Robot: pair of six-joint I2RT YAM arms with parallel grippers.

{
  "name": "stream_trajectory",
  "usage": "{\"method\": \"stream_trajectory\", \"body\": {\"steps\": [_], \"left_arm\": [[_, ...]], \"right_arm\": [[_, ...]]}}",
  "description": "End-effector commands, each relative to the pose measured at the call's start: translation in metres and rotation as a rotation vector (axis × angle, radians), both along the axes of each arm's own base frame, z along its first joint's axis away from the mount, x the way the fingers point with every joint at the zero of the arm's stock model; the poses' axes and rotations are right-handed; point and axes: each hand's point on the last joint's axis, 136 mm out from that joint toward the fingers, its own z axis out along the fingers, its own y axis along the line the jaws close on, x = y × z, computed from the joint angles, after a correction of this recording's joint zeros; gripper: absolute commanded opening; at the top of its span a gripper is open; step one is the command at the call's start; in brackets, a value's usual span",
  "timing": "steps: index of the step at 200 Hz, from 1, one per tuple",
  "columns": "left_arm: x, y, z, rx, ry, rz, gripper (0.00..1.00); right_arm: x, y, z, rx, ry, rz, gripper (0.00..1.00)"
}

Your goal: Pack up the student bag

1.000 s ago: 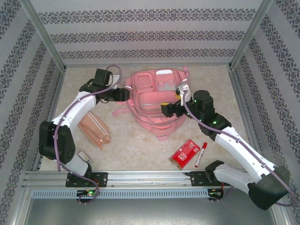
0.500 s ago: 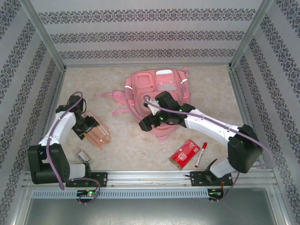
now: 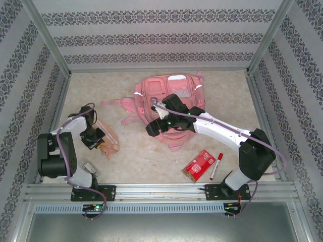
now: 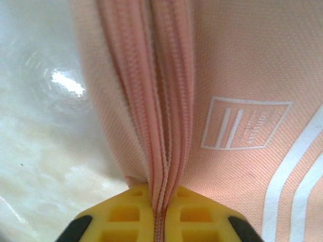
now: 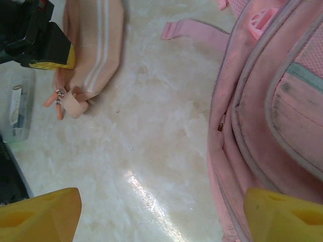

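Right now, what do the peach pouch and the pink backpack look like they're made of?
The pouch looks like matte woven fabric: the left wrist view shows a fine weave, a zip and printed white stripes. The backpack seems to be soft matte cloth too, slightly grubby, with piping and zips.

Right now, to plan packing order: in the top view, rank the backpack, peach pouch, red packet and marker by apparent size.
1. student bag
2. peach pouch, partly covered
3. red packet
4. marker
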Motion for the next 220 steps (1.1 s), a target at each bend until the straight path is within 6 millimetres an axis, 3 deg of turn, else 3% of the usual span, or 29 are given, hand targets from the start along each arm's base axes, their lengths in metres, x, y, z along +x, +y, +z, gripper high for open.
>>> {"method": "stream_trajectory", "body": {"steps": [1, 35, 48, 74, 91, 123, 131, 143, 149, 153, 161, 175, 194, 220], "left_arm": [[0.025, -0.013, 0.038, -0.046, -0.174, -0.148, 0.00], [0.060, -0.070, 0.106, -0.176, -0.460, -0.368, 0.00], [0.070, -0.095, 0.128, -0.233, -0.550, -0.435, 0.00], [0.079, -0.155, 0.164, -0.315, -0.687, -0.635, 0.00], [0.078, -0.185, 0.175, -0.359, -0.731, -0.727, 0.00], [0.079, -0.205, 0.171, -0.362, -0.716, -0.764, 0.00], [0.080, -0.208, 0.169, -0.377, -0.712, -0.758, 0.00], [0.079, -0.219, 0.173, -0.435, -0.730, -0.773, 0.08], [0.078, -0.224, 0.175, -0.458, -0.742, -0.785, 0.19], [0.078, -0.226, 0.178, -0.467, -0.754, -0.794, 0.27], [0.079, -0.228, 0.183, -0.470, -0.784, -0.815, 0.42], [0.082, -0.230, 0.195, -0.439, -0.862, -0.872, 0.56], [0.085, -0.241, 0.206, -0.362, -0.984, -1.062, 0.58], [0.096, -0.275, 0.196, -0.205, -1.008, -1.367, 0.61]], "right_arm": [[0.000, 0.008, 0.014, 0.059, 0.072, -0.025, 0.84], [0.014, 0.017, 0.029, 0.168, 0.230, -0.106, 0.86], [0.019, 0.021, 0.035, 0.221, 0.288, -0.116, 0.92], [0.028, 0.028, 0.040, 0.327, 0.412, -0.125, 0.96], [0.031, 0.032, 0.040, 0.368, 0.474, -0.122, 0.91], [0.034, 0.033, 0.040, 0.426, 0.528, -0.148, 0.81], [0.036, 0.030, 0.038, 0.429, 0.535, -0.176, 0.67], [0.042, 0.021, 0.031, 0.436, 0.551, -0.219, 0.25], [0.045, 0.016, 0.031, 0.450, 0.559, -0.230, 0.07], [0.046, 0.012, 0.031, 0.462, 0.561, -0.236, 0.00], [0.050, 0.002, 0.033, 0.479, 0.551, -0.262, 0.00], [0.057, -0.024, 0.043, 0.495, 0.497, -0.326, 0.00], [0.067, -0.070, 0.053, 0.502, 0.440, -0.433, 0.00], [0.079, -0.153, 0.048, 0.407, 0.367, -0.674, 0.00]]}}
